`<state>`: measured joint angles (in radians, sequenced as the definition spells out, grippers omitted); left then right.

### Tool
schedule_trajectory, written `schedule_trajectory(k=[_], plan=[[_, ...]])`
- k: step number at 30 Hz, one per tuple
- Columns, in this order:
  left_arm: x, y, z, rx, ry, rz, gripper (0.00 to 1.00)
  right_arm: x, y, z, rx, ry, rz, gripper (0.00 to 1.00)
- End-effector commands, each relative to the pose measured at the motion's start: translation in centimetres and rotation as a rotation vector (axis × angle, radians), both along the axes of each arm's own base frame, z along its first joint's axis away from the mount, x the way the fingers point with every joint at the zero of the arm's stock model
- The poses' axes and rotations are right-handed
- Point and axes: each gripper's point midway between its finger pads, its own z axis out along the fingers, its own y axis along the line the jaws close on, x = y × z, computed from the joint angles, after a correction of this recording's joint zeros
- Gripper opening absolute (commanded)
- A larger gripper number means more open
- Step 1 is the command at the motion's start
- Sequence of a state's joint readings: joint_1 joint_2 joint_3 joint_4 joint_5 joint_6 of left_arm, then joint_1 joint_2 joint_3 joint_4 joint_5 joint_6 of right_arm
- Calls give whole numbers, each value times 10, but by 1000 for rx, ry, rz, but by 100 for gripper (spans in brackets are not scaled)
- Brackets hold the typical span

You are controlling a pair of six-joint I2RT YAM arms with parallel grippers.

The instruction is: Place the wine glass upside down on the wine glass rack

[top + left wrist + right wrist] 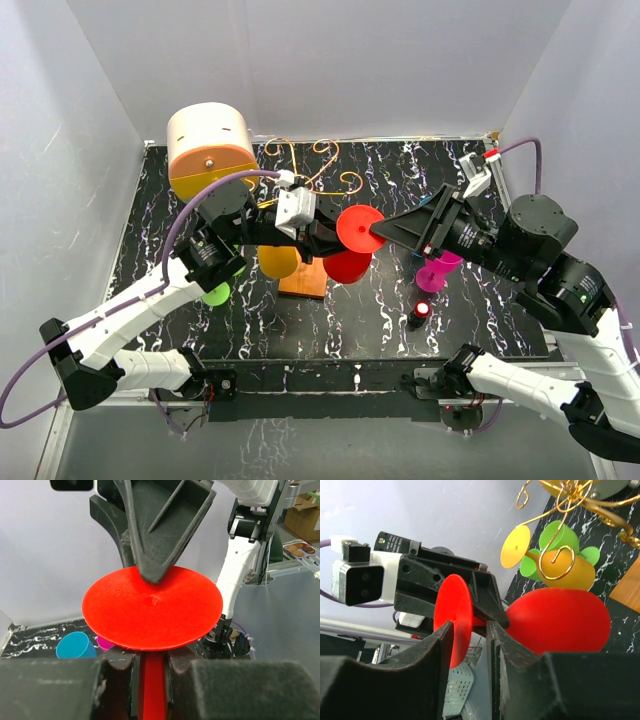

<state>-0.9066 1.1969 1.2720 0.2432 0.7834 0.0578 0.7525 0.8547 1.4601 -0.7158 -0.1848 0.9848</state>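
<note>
A red wine glass (358,228) is held upside down above the table, foot disc (152,607) up. My left gripper (151,680) is shut on its stem (151,690), just below the foot. In the right wrist view my right gripper (470,626) straddles the rim of the foot (452,610): one finger outside the disc, the other between disc and bowl (560,622), with a gap still showing. The wine glass rack (320,165), gold wire on an orange base (305,282), stands just behind and below, and a yellow glass (567,567) hangs on it.
A cream-and-orange drum box (210,150) stands at the back left. A green glass (215,294) is near the left arm. A magenta glass (437,270) and a small black-and-red object (420,312) sit under the right arm. A blue cup (75,646) shows beyond the foot.
</note>
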Motion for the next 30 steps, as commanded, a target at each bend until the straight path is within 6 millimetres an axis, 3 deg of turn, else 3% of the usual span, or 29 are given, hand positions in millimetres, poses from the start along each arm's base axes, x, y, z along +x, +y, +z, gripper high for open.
schedule_trajectory(k=[1,7,8,9,11,14,17,25,30], plan=[[-2,5,11,-57,-18,15,0,-13,5,6,37,20,68,28],[-1,4,3,-48,23,21,0,-19,12,-3,47,86,115,3],[0,5,2,-48,35,30,9,-19,13,-4,48,93,115,0],[2,5,1,-52,50,48,26,-18,13,-4,49,94,111,0],[5,7,-1,-58,82,73,49,-16,11,-3,53,95,95,0],[12,13,-2,-71,128,137,68,-12,9,-4,57,100,67,0],[20,18,-6,-79,229,207,80,-7,5,-5,65,113,24,0],[23,41,-16,-86,675,334,85,14,-13,-19,65,122,-141,0],[25,55,-10,-151,1038,394,87,21,-11,-22,99,97,-159,0]])
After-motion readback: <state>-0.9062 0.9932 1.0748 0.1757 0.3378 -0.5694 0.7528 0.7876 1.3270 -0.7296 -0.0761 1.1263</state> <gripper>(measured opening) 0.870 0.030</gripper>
